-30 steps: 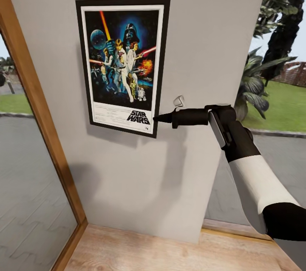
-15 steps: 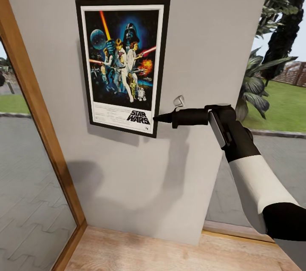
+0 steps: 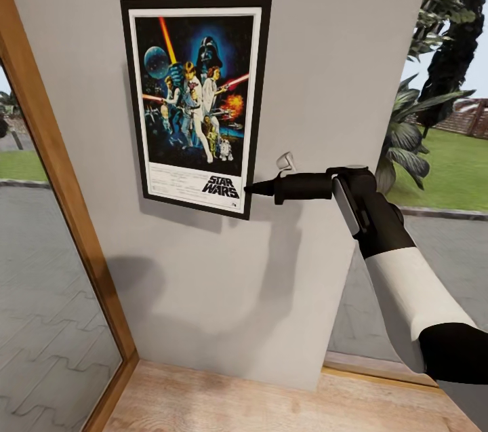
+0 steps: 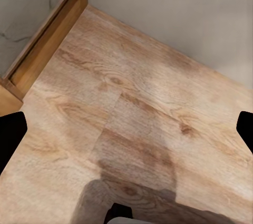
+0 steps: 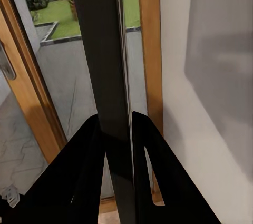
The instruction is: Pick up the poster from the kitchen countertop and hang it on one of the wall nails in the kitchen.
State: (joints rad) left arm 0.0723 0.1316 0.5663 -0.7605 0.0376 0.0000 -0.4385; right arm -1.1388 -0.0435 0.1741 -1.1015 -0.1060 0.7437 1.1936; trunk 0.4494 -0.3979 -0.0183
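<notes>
Head view shows the Star Wars poster (image 3: 196, 105) in front of the grey wall (image 3: 339, 66), its lower right edge pinched by the right hand (image 3: 249, 190), which holds it in the air, not yet on a nail. Left hand (image 4: 126, 129) gapes wide above the plank floor (image 4: 158, 76).

The Star Wars poster (image 3: 196, 103) is held off the light-grey wall (image 3: 325, 66); the right gripper (image 3: 252, 189) (fingertips together) pinches its lower right frame edge.
</notes>
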